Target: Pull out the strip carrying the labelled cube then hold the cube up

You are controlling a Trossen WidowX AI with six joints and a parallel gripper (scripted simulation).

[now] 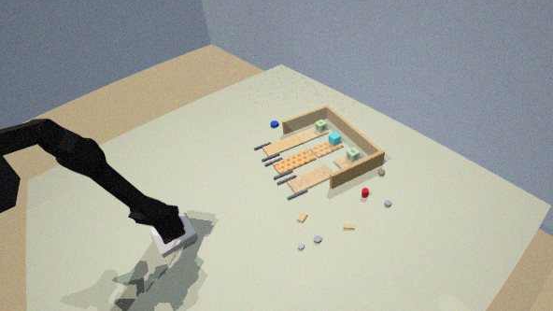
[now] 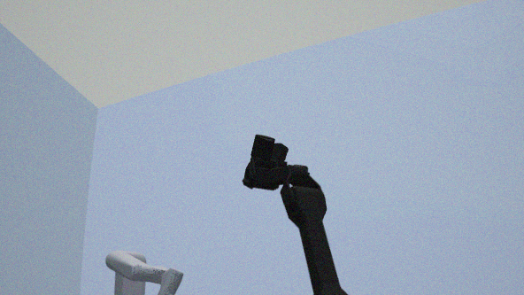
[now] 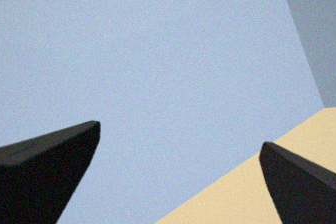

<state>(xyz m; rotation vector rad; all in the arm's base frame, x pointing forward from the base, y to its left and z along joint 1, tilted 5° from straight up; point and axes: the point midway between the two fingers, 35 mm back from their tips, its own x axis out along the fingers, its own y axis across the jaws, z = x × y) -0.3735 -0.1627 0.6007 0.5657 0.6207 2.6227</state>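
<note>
Top view: the unbroken-looking plain wooden strip [image 1: 291, 143], bearing a pale green cube [image 1: 320, 126], reaches out of the wooden fence [image 1: 351, 130] — pulling it likely comes next, needing a lined-up approach; exterior: raised gripper [image 1: 174, 233] [image 2: 269, 145] [image 3: 180, 139]; wrist: fingers wide, holding nothing.

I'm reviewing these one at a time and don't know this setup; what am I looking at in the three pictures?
The machine is one black arm ending in a two-fingered gripper, open and holding nothing. The top picture looks down on a pale mat: a wooden frame surrounds the far ends of three strips, with two green cubes and a teal cube; small loose bits lie around. The exterior picture shows the arm against walls. The wrist picture looks out between the fingers.
</note>
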